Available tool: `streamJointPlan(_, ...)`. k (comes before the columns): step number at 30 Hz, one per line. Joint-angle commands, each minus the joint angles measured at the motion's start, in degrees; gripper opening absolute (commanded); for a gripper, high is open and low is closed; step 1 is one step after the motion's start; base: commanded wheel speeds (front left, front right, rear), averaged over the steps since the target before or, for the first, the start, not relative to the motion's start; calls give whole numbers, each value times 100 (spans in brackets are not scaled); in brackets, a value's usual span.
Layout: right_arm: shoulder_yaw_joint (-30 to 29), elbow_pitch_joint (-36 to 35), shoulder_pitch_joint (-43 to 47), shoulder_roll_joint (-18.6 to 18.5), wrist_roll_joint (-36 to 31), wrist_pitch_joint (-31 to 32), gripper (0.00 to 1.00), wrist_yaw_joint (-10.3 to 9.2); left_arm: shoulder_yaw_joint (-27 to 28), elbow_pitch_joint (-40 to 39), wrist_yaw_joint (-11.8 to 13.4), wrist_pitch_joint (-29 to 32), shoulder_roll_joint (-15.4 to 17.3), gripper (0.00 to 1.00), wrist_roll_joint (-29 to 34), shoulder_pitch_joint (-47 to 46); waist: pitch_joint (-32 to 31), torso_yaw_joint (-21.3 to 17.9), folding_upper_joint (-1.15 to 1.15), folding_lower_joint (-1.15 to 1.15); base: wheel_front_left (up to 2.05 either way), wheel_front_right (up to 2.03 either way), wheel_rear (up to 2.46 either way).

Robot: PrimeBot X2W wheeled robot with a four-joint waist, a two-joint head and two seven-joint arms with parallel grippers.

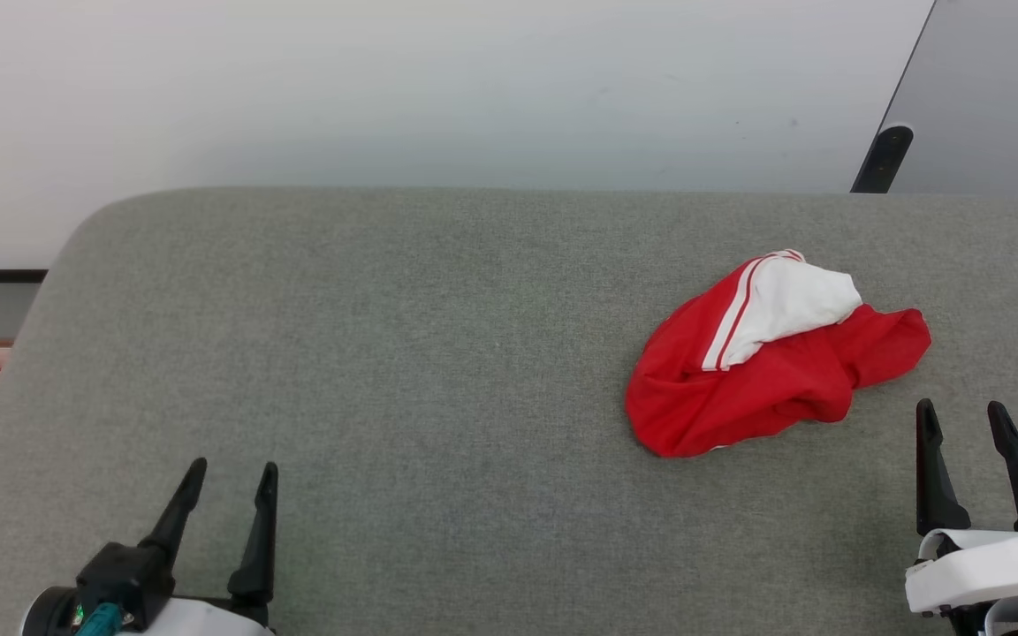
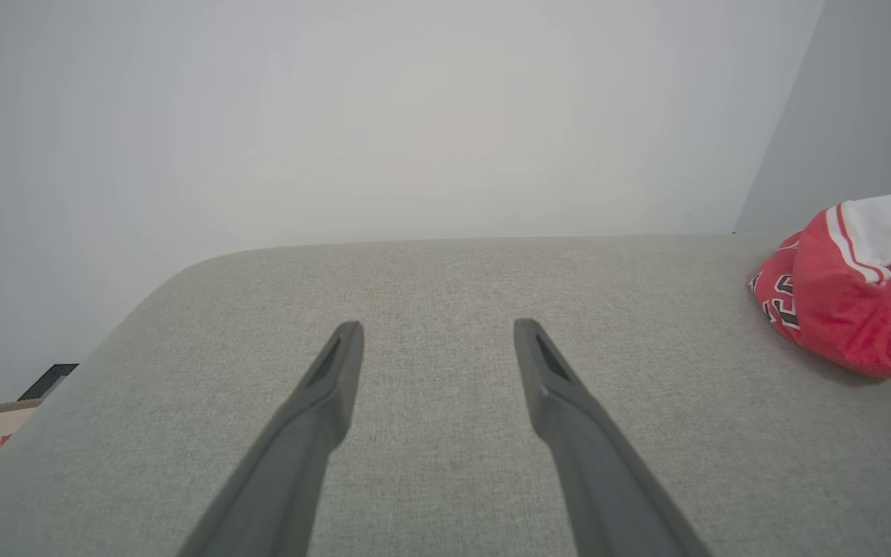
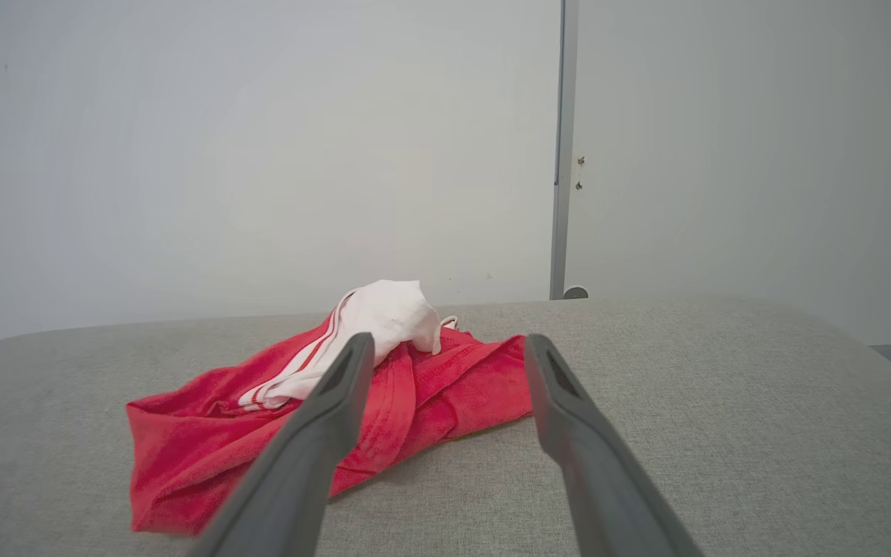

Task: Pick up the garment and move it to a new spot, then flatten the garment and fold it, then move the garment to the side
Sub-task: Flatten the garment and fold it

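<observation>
The garment (image 1: 765, 371) lies in a crumpled heap on the right side of the grey surface (image 1: 385, 353). Its long way runs on a slant, from near me on the left to far away on the right. A white sleeve with red stripes sits on top. My right fingers (image 1: 931, 477) are spread wide and hold nothing. They point forward, near the heap but not touching it. My left fingers (image 1: 260, 530) are spread wide too, empty, well apart from the heap.
</observation>
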Motion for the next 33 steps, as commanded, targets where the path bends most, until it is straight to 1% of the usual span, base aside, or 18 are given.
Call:
streamJointPlan(1, 10, -24, -70, 8, -9, -27, 100, -8, 30, 24, -30, -1, -18, 100, 50, -30, 5, 4, 0, 0, 0, 0, 0)
streamJointPlan(10, 38, 17, -99, 41, 17, -27, 100, -8, 96, 119, -107, -2, -123, 100, 144, -79, 6, -12, 0, 0, 0, 0, 0)
streamJointPlan(14, -118, 23, -1, 87, 70, -28, 100, -8, 10, 181, -133, -2, -171, 100, 149, -281, 5, 42, 0, 0, 0, 0, 0)
streamJointPlan(17, -226, -29, 80, 150, 104, -28, 100, -8, -225, 282, -158, -2, -154, 100, 195, -714, 91, 67, 0, 0, 0, 0, 0)
streamJointPlan(21, -243, -93, -10, 243, 131, -27, 100, -8, -685, 417, -200, 51, -88, 100, 193, -1703, 306, -47, 0, 0, 0, 0, 0)
streamJointPlan(24, -136, -125, -180, 315, 173, -28, 100, -8, -1285, 505, -203, 275, -53, 100, 153, -2628, 539, -291, 0, 0, 0, 0, 0)
streamJointPlan(26, -54, -130, -299, 349, 225, -27, 100, -8, -1795, 647, -203, 625, 60, 100, 15, -3253, 739, -526, 0, 0, 0, 0, 0)
streamJointPlan(28, -15, -145, -443, 376, 272, -26, 100, -8, -2349, 858, -197, 1139, 129, 100, -170, -3910, 973, -759, 0, 0, 0, 0, 0)
streamJointPlan(31, -15, -142, -630, 415, 365, -19, 100, -8, -3417, 1214, -196, 2019, 223, 100, -525, -4906, 1311, -1085, 0, 0, 0, 0, 0)
streamJointPlan(33, -9, -111, -719, 426, 426, -17, 100, -8, -4196, 1397, -195, 2569, 254, 100, -941, -5462, 1501, -1265, 0, 0, 0, 0, 0)
